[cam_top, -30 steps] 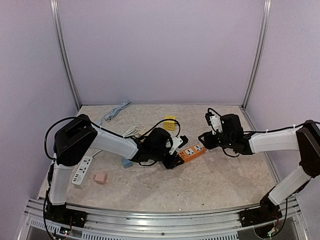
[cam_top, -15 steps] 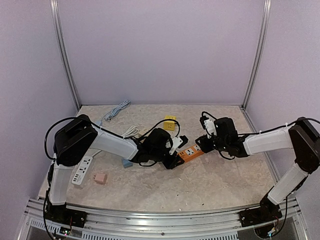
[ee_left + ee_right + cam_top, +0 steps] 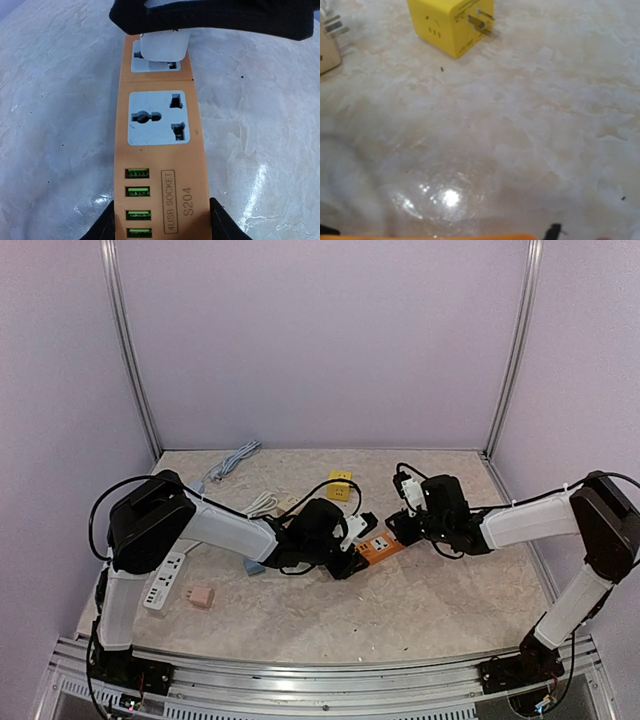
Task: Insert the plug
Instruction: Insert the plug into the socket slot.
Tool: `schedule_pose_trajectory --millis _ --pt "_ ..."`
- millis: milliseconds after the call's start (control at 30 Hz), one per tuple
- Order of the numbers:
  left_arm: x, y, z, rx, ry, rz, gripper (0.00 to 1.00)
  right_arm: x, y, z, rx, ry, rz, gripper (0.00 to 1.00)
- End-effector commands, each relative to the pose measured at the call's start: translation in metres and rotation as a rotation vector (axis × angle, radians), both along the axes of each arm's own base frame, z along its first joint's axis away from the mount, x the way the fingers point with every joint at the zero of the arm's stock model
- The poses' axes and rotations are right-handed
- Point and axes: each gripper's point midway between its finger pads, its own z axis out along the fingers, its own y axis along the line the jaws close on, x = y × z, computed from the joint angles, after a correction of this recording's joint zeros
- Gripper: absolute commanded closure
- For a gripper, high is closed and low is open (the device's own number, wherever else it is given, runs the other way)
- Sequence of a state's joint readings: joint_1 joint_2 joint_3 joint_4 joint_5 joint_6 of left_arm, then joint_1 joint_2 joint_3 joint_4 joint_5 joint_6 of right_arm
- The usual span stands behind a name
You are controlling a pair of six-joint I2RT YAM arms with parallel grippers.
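Two-armed hold at mid-worktop (image 3: pixel 450 590): clamps the jaws of the left gripper (image 3: pixel 161 225) onto the long sides of the orange power strip (image 3: pixel 160 150) at its USB end, flat on the surface. Pinches the white plug (image 3: pixel 164 46) in the jaws of the right gripper (image 3: pixel 398 530) and holds it at the strip's far socket, covering most of it; cannot tell whether the prongs sit in. Shows the yellow adapter (image 3: pixel 451 22) lying beyond, well apart.
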State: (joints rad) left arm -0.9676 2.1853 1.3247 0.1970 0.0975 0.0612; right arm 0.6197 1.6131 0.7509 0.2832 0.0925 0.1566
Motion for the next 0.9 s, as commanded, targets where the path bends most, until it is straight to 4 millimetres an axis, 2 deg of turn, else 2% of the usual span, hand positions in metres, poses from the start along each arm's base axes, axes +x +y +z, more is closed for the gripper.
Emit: schedule_pose_trajectory --millis 0,333,600,800,867 --pt "-0.001 0.004 -0.012 0.04 0.005 0.008 0.62 -0.006 0.003 -0.006 -0.014 0.011 0.006 0.79" --pt "-0.001 0.002 -0.007 0.033 -0.002 0.001 0.62 -0.007 -0.014 0.0 -0.055 -0.014 -0.058 0.79" --pt "0.0 0.002 -0.006 0.033 -0.003 0.002 0.62 -0.009 -0.002 -0.009 -0.033 0.014 -0.008 0.79" --pt "0.0 0.002 -0.005 0.035 -0.007 0.003 0.62 -0.014 0.004 -0.008 0.001 0.021 0.029 0.79" --pt "0.001 0.001 -0.005 0.035 -0.009 0.003 0.62 -0.013 0.001 -0.009 -0.008 0.023 0.016 0.79"
